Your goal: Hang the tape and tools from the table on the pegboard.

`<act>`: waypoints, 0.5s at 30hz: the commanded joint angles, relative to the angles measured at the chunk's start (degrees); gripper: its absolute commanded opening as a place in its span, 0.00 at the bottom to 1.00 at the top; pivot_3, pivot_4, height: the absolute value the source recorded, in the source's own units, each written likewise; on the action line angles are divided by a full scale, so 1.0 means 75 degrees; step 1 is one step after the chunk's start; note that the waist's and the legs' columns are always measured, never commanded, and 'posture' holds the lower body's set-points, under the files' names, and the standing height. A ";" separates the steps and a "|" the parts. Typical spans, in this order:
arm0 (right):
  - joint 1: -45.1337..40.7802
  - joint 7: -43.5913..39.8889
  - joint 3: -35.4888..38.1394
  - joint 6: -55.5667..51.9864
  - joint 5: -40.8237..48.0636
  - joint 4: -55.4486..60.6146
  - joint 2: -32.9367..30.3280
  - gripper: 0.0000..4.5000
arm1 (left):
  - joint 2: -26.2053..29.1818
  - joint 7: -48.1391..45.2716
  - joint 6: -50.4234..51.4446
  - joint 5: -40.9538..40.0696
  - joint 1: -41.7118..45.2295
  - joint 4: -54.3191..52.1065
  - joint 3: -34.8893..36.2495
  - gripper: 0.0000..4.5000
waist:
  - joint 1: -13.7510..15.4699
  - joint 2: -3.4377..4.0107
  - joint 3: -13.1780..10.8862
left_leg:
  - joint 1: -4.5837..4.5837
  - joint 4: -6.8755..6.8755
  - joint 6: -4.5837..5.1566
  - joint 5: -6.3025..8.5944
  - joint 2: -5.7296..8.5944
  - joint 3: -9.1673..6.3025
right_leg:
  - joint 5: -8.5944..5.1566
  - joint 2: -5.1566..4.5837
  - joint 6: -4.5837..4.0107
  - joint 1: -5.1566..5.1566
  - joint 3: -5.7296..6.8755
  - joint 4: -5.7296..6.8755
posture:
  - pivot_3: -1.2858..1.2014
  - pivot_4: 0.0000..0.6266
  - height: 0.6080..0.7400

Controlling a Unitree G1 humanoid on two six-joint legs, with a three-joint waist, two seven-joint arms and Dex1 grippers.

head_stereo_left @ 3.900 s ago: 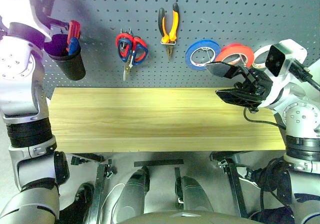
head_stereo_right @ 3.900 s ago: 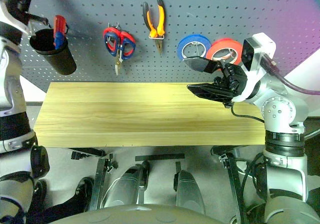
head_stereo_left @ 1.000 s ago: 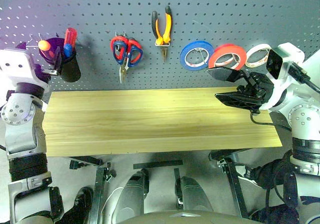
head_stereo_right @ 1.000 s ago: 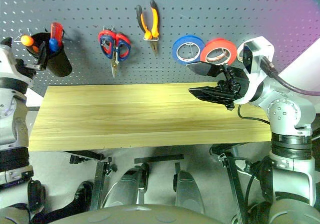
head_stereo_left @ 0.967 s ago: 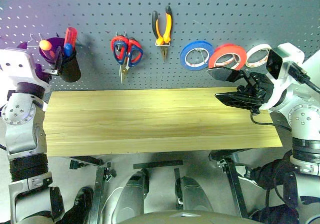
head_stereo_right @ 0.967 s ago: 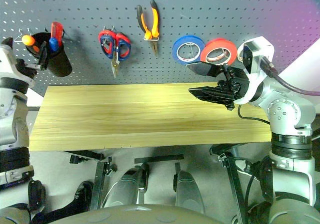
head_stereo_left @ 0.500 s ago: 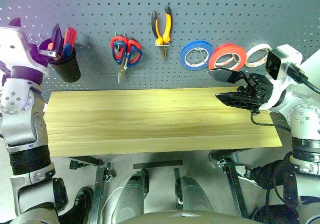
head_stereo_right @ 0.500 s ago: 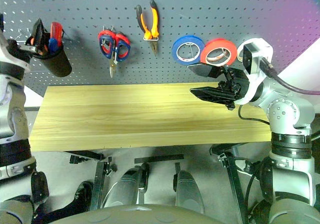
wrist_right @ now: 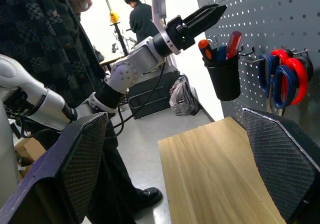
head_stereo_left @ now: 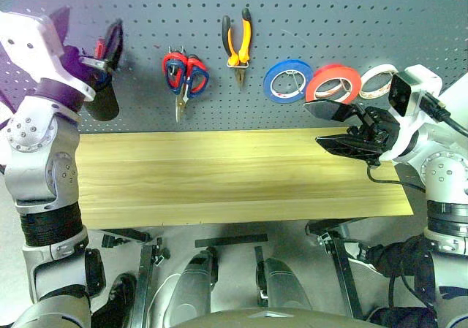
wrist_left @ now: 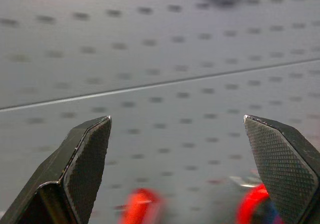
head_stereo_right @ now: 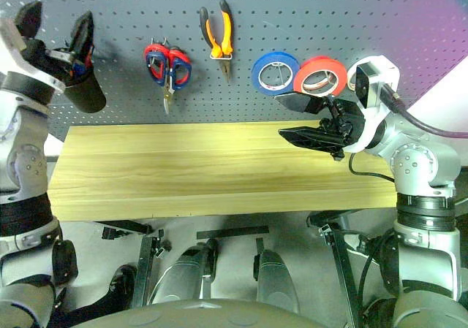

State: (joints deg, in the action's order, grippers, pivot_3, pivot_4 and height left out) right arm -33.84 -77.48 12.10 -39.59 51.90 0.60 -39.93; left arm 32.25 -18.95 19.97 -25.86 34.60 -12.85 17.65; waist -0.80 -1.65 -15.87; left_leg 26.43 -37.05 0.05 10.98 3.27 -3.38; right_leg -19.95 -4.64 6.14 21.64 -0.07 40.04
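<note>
Two hands, left hand (head_stereo_right: 55,32) and right hand (head_stereo_left: 338,127), gape empty while the red tape (head_stereo_left: 333,84) hangs on the pegboard (head_stereo_left: 307,14), bench (head_stereo_left: 234,174) bare — light, stiff ring, likely best pinched by its rim.

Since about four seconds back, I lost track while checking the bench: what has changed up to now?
The left gripper has risen from the black cup on the pegboard, open and empty, leaving the screwdriver in the cup. The right gripper stayed open over the table. The scissors, pliers and red tape hang as before.
</note>
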 commanded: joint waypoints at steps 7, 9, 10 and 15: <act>0.0067 0.0077 0.0321 0.0154 0.0003 0.0145 -0.0247 1.00 | -0.0207 -0.0969 0.0742 -0.0789 0.0038 -0.0430 -0.0769 0.99 | -0.0019 0.0001 0.0000 | 0.0000 0.0000 -0.0003 -0.0002 0.0000 0.0000 | 0.0000 0.0000 0.0000 -0.0002 0.0000 -0.0005 | 0.49 0.32 1.00; 0.0155 0.0109 0.0350 0.0177 -0.0016 0.0190 -0.0287 1.00 | -0.0255 -0.1330 0.0820 -0.0840 -0.0350 -0.0298 -0.0998 0.99 | -0.0034 0.0006 0.0004 | 0.0000 0.0000 -0.0005 -0.0003 0.0000 0.0000 | 0.0000 0.0002 0.0000 -0.0001 0.0001 -0.0005 | 0.49 0.31 1.00; 0.0190 0.0118 0.0356 0.0184 -0.0017 0.0207 -0.0310 1.00 | -0.0211 -0.1578 0.0476 -0.0588 -0.0570 -0.0253 -0.1170 0.99 | -0.0042 0.0018 0.0011 | -0.0001 0.0001 -0.0008 -0.0005 0.0000 0.0002 | 0.0000 0.0002 0.0000 -0.0002 0.0000 -0.0006 | 0.49 0.31 1.00; 0.0354 0.0133 0.0306 0.0247 -0.0056 0.0262 -0.0367 1.00 | -0.0222 -0.2427 0.0706 -0.0761 -0.1346 -0.0084 -0.1625 0.99 | -0.0023 0.0071 0.0050 | -0.0004 0.0003 -0.0005 -0.0003 -0.0001 -0.0002 | 0.0000 0.0002 -0.0001 -0.0013 0.0001 -0.0017 | 0.48 0.31 1.00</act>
State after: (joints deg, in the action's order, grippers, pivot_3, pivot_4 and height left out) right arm -31.36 -76.40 12.47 -38.58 51.24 0.81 -41.77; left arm 30.91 -34.42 24.37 -30.43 26.06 -13.42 7.14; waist -0.97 -1.11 -15.49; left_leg 26.37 -37.03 0.04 10.98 3.28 -3.38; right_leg -19.95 -4.65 6.13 21.46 -0.07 39.84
